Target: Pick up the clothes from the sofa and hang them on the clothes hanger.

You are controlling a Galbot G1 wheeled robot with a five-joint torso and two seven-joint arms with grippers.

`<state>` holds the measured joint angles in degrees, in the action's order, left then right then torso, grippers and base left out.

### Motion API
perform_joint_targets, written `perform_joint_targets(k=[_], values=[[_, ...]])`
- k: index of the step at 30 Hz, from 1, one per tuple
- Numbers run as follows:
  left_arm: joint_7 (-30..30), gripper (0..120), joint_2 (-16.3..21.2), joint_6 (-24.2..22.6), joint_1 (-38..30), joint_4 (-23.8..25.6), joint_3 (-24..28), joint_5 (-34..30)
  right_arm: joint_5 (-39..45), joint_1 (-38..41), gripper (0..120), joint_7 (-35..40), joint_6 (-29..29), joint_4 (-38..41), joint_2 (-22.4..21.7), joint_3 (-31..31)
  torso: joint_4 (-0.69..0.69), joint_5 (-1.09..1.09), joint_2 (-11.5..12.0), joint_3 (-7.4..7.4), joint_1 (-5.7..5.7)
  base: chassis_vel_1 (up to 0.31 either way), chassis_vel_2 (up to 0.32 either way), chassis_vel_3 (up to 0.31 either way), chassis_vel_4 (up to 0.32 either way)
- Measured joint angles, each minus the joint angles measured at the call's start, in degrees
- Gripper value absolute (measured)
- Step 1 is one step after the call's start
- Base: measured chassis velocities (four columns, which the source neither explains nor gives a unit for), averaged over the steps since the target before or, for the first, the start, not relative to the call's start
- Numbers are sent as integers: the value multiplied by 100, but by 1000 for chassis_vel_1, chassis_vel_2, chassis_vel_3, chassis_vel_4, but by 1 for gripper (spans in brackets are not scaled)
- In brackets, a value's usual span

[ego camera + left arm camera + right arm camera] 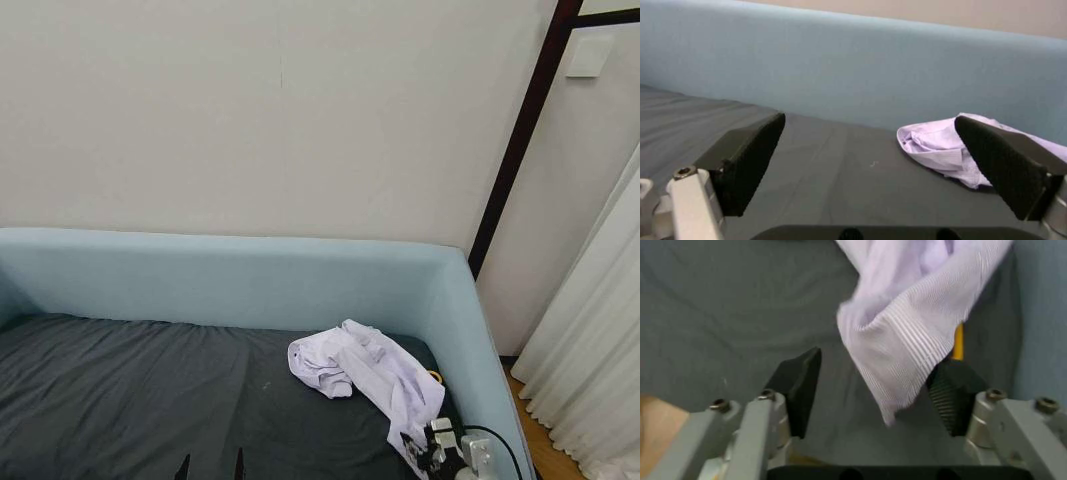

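A pale blue sofa point(300, 275) with a dark grey seat point(130, 390) is seen from above, set against a plain wall point(250, 110). A crumpled lilac shirt point(365, 375) is laid on the seat toward five o'clock in the head view, close to the sofa's right-hand armrest point(465, 330). A small orange object point(435, 377) is glimpsed just beside the shirt, against the armrest; what it is cannot be made out.

The right gripper point(875, 392) is placed at the shirt's near edge, at five o'clock along the bottom of the head view. Its fingers are spread apart, and a fold of finely striped cloth is seen between them, apparently not pinched.

The left gripper point(873, 165) is held well above the seat near six o'clock, jaws wide apart and nothing grasped. In the head view the shirt is found at two o'clock from it.
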<state>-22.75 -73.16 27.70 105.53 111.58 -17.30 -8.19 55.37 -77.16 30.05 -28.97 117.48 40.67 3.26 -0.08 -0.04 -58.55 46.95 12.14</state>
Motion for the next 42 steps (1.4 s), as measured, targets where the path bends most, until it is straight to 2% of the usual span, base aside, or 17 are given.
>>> perform_joint_targets(k=[1, 5, 6, 8, 10, 12, 19, 21, 22, 24, 26, 27, 30, 31, 34, 38, 42], values=[[0, 100, 0, 0, 0, 0, 0, 0, 0, 0, 62, 0, 0, 0, 0, 0, 0, 0, 0, 0, 0, 0, 0, 0, 0], [-148, 100, 88, -190, 52, 207, 12, 46, 50, -224, 80, 466, -388, 287, -62, 266, 0, 0, 0, 0, 0, 0, 0, 0, 0], [-148, 100, 88, -190, 52, 207, 12, 46, 50, -224, 80, 466, -388, 287, -62, 266, 0, 0, 0, 0, 0, 0, 0, 0, 0], [-237, 100, 155, -299, 120, 371, 23, 70, 212, -231, 88, 813, -605, 541, -82, 393, 2, 0, 0, 0, 0, 0, 0, 0, 0], [-299, 100, 239, -364, 176, 513, 17, 15, 192, -231, 97, 940, -599, 740, -91, 480, 2, 0, 0, 0, 0, 0, 0, 0, 0], [-321, 100, 288, -396, 183, 574, 8, -44, 88, -220, 99, 913, -452, 789, -90, 507, 2, 0, 0, 0, 0, 0, 0, 0, 0], [-441, 100, 556, -811, -87, 763, 212, -533, -452, 142, 100, 264, 499, 461, 30, 489, 2, 1, 0, 1, 0, 0, 0, 0, 0], [-639, 100, 864, -1322, -406, 855, 555, -1088, -557, 372, 100, -56, 979, 126, 75, 436, 2, -1, 0, 1, 0, 0, 0, 0, 0], [-639, 100, 864, -1322, -406, 855, 555, -1088, -557, 372, 100, -56, 979, 126, 75, 436, 2, -1, 0, 1, 0, 0, 0, 0, 0], [-798, 100, 1134, -1691, -645, 950, 752, -1614, -555, 493, 100, -148, 1126, 4, 85, 379, -1, 0, 1, 1, 0, 0, 0, 0, 0], [-924, 99, 1407, -1974, -878, 1020, 835, -2104, -535, 607, 100, -209, 1200, -71, 101, 307, 4, 0, 0, 1, 0, 0, 0, 0, 0], [-924, 99, 1407, -1974, -878, 1020, 835, -2104, -535, 607, 100, -209, 1200, -71, 101, 307, 4, 0, 0, 1, 0, 0, 0, 0, 0], [-1043, 99, 1810, -2281, -1373, 1027, 931, -2724, -521, 649, 100, -236, 1221, -153, 126, 278, 1, 0, 0, 1, 0, 0, 0, 0, 0], [-1043, 99, 1810, -2281, -1373, 1027, 931, -2724, -521, 649, 100, -236, 1221, -153, 126, 278, 1, 0, 0, 1, 0, 0, 0, 0, 0], [-1109, 99, 2146, -2488, -2091, 858, 1045, -3187, -514, 680, 100, -240, 1223, -244, 160, 263, 1, -1, 0, 1, 1, 0, 0, 0, 0], [-1159, 100, 2292, -2690, -2712, 649, 1251, -3665, -504, 755, 100, -238, 1215, -304, 172, 224, 0, 0, 1, 1, 1, 0, 0, 0, 0], [-1279, 100, 2240, -2975, -3277, 475, 1593, -4185, -455, 907, 100, -226, 1182, -354, 172, 153, 1, 0, 1, 1, 0, 0, 0, 0, 0]])
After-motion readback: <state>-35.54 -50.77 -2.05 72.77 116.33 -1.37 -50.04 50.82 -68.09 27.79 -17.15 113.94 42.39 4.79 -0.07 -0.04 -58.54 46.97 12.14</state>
